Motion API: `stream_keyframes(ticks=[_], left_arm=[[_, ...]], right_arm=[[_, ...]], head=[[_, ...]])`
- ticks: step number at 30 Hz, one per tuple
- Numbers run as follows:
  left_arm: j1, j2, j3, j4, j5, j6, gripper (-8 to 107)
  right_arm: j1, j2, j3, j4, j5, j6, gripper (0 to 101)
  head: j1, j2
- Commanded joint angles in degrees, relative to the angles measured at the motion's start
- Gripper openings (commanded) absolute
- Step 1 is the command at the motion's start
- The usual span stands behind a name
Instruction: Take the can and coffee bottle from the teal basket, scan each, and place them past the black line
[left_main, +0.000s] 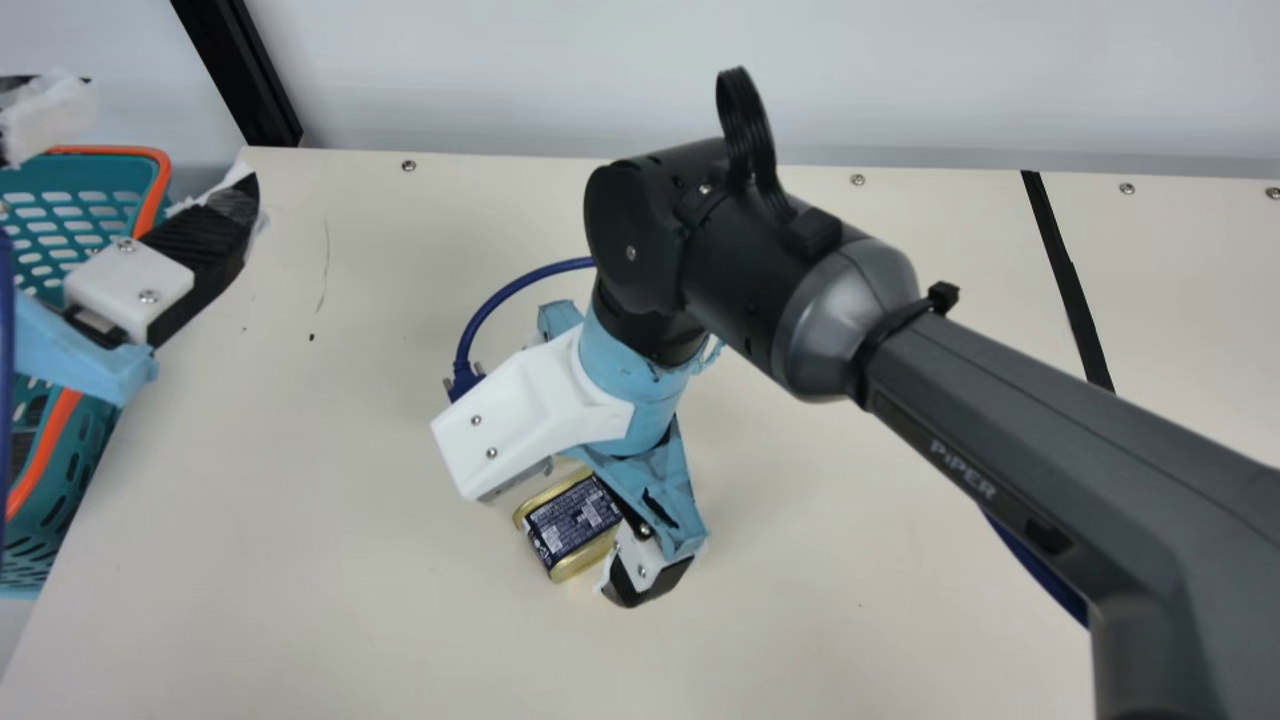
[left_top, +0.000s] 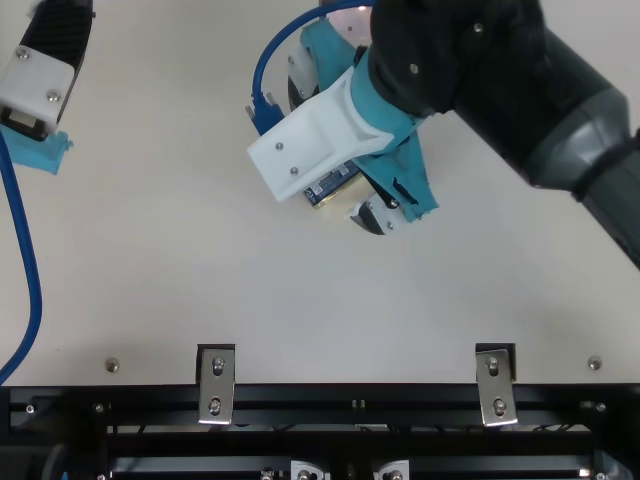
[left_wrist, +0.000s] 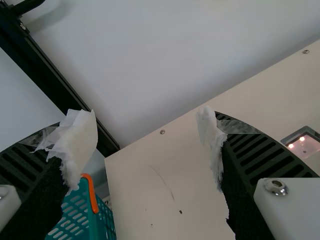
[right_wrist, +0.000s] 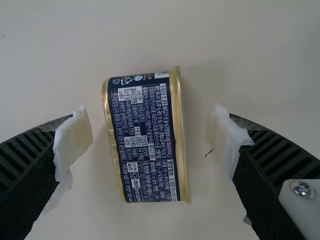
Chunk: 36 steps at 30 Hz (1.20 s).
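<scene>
"Where's the can (left_main: 572, 520)?"
"Lower middle of the main view, apparently lying on the counter (left_main: 300, 600); the right gripper (left_top: 331, 158) hides part of it in the top view."
"That gripper's state?"
"Spread, one finger either side of the can, both apart from it."
"And the left gripper (left_main: 142, 150)?"
"Spread too, upper left, near the teal basket (left_main: 120, 152)."

From my station I see a pale grey wall (left_main: 500, 70) across the top of the main view — softly lit. At upper left a black post (left_main: 235, 75) slants down to the cream table's (left_main: 300, 610) far corner — screws (left_main: 408, 166) dot that far edge.
</scene>
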<state>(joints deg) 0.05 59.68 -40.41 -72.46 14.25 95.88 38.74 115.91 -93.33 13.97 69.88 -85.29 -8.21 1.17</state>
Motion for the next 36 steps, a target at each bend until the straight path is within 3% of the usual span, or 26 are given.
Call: stream_keyframes(ticks=[1, 3, 15, 20, 36], left_arm=[[0.0, 0.0, 0.0, 0.0, 0.0, 0.0, 90], [0.0, 0.0, 0.0, 0.0, 0.0, 0.0, 90], [0.0, 0.0, 0.0, 0.0, 0.0, 0.0, 90], [0.0, 0.0, 0.0, 0.0, 0.0, 0.0, 90], [0.0, 0.0, 0.0, 0.0, 0.0, 0.0, 90]], right_arm=[[0.1, 0.32, 0.19, -0.41, 0.02, 0.27, 101], [0.08, 0.64, 0.2, -0.91, 0.02, 0.86, 0], [-1.13, -1.72, -0.08, -1.38, 0.02, 7.65, 0], [-2.41, -2.76, 0.32, -4.96, 0.02, 13.54, 0], [-18.27, -10.97, 9.09, -12.0, 0.02, 35.93, 0]], head=[[-0.18, -0.57], [-0.18, -0.57], [-0.18, -0.57], [-0.04, -1.68], [-0.88, -27.65]])
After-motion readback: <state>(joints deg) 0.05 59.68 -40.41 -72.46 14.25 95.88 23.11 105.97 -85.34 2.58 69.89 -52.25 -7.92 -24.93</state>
